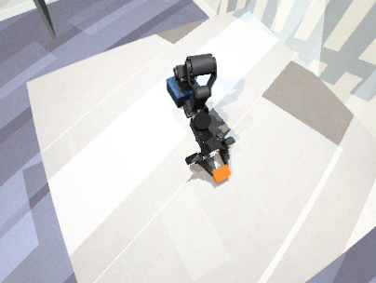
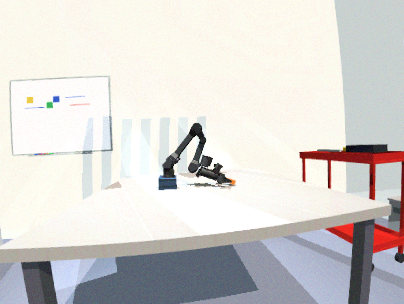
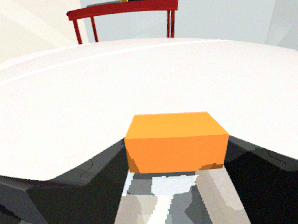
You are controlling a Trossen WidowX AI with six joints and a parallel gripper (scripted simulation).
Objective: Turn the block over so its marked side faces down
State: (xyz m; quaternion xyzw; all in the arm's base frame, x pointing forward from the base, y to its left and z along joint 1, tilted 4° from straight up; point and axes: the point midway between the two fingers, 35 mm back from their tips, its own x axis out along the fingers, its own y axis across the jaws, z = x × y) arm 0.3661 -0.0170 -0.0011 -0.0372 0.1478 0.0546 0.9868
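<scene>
The orange block (image 1: pixel 221 173) (image 2: pixel 233 182) (image 3: pixel 175 154) is between the fingertips of my gripper (image 1: pixel 220 169) (image 2: pixel 231 182) (image 3: pixel 174 141), which is shut on it. In the wrist view one finger is against its left end and one against its right end. Two plain orange faces show there, and no mark can be made out on them. The gripper slopes forward and low over the table (image 1: pixel 126 223) (image 2: pixel 200 240) (image 3: pixel 90 105). Whether the block touches the table cannot be told. The block's underside and far side are hidden.
The arm's blue base (image 1: pixel 177 93) (image 2: pixel 167 183) stands on the table behind the gripper. A red cart (image 2: pixel 345 156) (image 3: pixel 122 10) stands beyond the table, and a whiteboard (image 2: pixel 75 130) hangs on the wall.
</scene>
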